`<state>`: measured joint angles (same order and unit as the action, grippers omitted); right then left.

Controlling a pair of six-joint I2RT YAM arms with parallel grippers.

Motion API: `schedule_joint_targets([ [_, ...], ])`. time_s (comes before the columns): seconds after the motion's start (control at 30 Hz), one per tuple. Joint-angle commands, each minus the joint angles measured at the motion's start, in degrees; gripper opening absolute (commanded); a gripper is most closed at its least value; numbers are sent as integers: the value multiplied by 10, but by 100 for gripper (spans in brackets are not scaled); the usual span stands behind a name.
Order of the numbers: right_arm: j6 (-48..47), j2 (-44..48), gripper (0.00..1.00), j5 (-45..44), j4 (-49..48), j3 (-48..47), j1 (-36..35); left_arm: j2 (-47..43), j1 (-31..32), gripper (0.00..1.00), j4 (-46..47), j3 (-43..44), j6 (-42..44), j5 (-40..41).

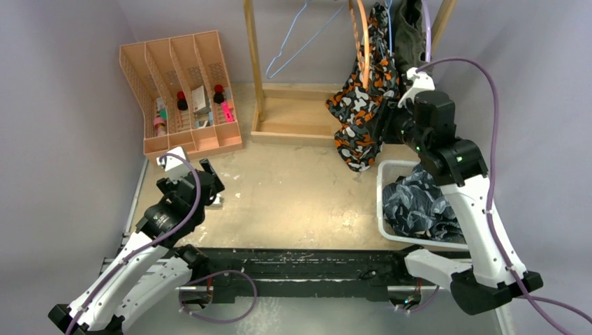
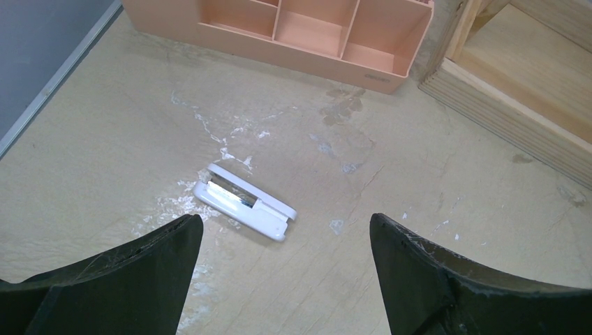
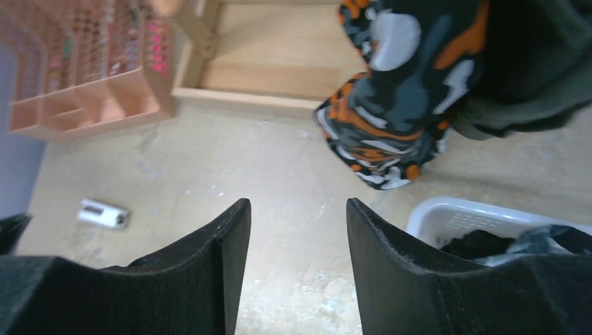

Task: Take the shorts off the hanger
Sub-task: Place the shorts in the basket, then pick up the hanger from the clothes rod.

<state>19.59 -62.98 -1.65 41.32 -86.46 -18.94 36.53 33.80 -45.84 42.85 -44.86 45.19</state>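
The orange-white-black camouflage shorts [image 1: 361, 112] [image 3: 398, 98] hang from an orange hanger [image 1: 364, 42] on the wooden rack [image 1: 255, 63]. Olive green shorts [image 1: 412, 35] [image 3: 537, 77] hang just to their right. The dark blue-grey patterned shorts [image 1: 419, 206] [image 3: 558, 239] and the black shorts [image 3: 482, 244] lie in the white basket [image 1: 382, 202] [image 3: 447, 216]. My right gripper [image 1: 389, 125] [image 3: 297, 206] stands open beside the camouflage shorts, nothing between its fingers. My left gripper [image 1: 211, 183] [image 2: 286, 220] is open well above the table at the left.
A small white stapler-like object [image 2: 244, 202] [image 1: 216, 202] [image 3: 103, 213] lies on the table just ahead of the left gripper. A peach desk organiser [image 1: 181, 91] [image 2: 293, 35] stands at the back left. An empty blue wire hanger [image 1: 297, 38] hangs on the rack, above the rack's wooden base [image 1: 293, 122].
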Motion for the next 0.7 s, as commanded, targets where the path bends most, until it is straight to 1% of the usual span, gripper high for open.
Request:
schedule_joint_targets([
  [0.0, 4, 19, 55, -149, 6, -39, -9, -3, -4, 90, 18, 5, 2, 10],
  [0.13, -17, 7, 56, -161, 9, -72, -9, 0, -4, 90, 18, 4, 4, 9],
  [0.27, -33, -31, 56, -177, 24, -119, -9, 1, -4, 90, 18, 5, 4, 8],
  [0.57, -64, -113, 55, -230, 25, -227, -9, -3, -5, 90, 17, 5, 2, 10],
  [0.67, -82, -132, 52, -233, 16, -250, -9, -3, -5, 90, 16, 5, 2, 10],
])
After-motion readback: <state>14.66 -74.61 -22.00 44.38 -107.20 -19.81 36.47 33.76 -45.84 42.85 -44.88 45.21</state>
